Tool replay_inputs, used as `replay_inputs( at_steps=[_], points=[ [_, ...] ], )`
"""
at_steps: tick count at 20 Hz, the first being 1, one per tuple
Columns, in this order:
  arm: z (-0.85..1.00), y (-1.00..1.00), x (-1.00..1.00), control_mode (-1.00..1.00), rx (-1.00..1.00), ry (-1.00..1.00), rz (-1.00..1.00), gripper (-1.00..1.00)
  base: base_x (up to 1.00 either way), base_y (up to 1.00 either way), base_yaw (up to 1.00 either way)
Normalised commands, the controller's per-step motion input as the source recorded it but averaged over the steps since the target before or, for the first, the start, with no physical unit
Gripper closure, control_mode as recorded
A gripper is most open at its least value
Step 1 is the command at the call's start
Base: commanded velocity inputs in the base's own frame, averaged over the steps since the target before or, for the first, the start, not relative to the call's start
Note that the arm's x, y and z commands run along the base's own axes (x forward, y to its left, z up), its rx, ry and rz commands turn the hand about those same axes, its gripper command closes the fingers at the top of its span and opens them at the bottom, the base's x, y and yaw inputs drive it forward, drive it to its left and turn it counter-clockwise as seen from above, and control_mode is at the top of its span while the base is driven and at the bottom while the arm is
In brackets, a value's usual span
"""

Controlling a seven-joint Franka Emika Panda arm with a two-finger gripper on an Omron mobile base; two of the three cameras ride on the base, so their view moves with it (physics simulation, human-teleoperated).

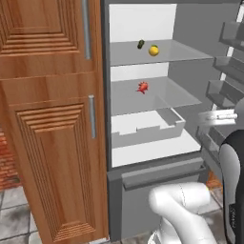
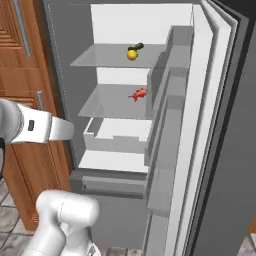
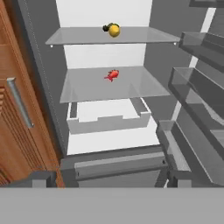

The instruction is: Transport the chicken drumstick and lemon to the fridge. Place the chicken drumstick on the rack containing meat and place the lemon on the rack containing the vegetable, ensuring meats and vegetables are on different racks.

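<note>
Two shelves: lemon (image 1: 153, 50) near vegetable (image 1: 141, 44); meat (image 1: 142, 87) below.

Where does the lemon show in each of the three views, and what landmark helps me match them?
Left base view: lemon on the upper rack, upper centre, right of the dark green vegetable.
Right base view: lemon upper centre, in front of the vegetable.
Hand view: lemon near the top centre, partly hiding the vegetable.
Shared landmark: the red meat on the rack below.
</note>
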Motion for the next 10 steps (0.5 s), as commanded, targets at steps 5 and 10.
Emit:
replay_inputs(
  at_steps=[5, 10],
  points=[
    [0.0, 0.0, 0.0, 1.0, 0.0, 0.0, 0.0, -1.0, -1.0, 0.83, 0.0],
    [0.0, 0.0, 0.0, 1.0, 0.0, 0.0, 0.0, -1.0, -1.0, 0.98, 0.0]
  ],
)
